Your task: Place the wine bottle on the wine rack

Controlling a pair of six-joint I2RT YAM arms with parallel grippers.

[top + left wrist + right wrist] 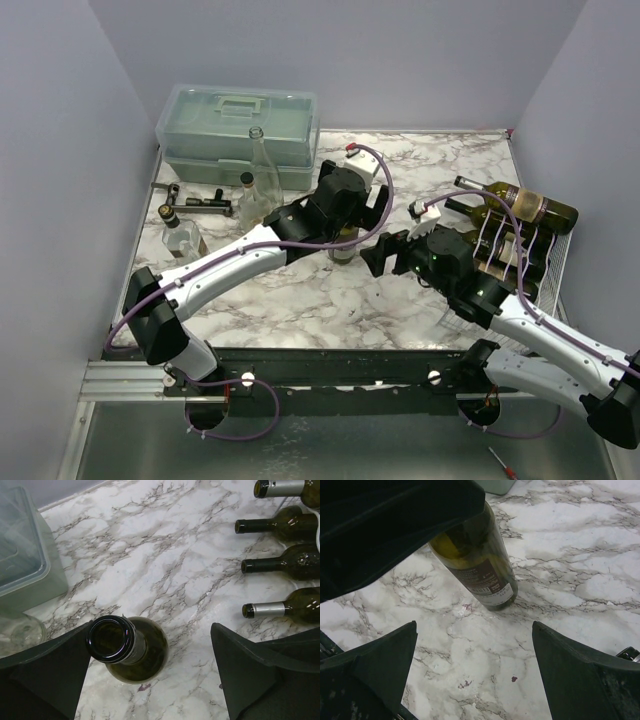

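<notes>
A dark green wine bottle [344, 250] stands upright on the marble table, in the middle. In the left wrist view I look down on its open mouth [111, 639], which sits right against the left finger [55, 670]. My left gripper [151, 628] hangs over it, jaws wide open, not gripping. My right gripper [474, 624] is open and empty just right of the bottle [480, 565], whose label faces it. The white wire wine rack [545, 265] stands at the right edge, holding several dark bottles [285, 526] on their sides.
A translucent grey-green toolbox [238, 130] stands at the back left. In front of it are a tall clear glass bottle [262, 170], a squat clear bottle [183, 238] and black tools [195, 200]. The left arm's wrist [385, 525] looms over the bottle in the right wrist view.
</notes>
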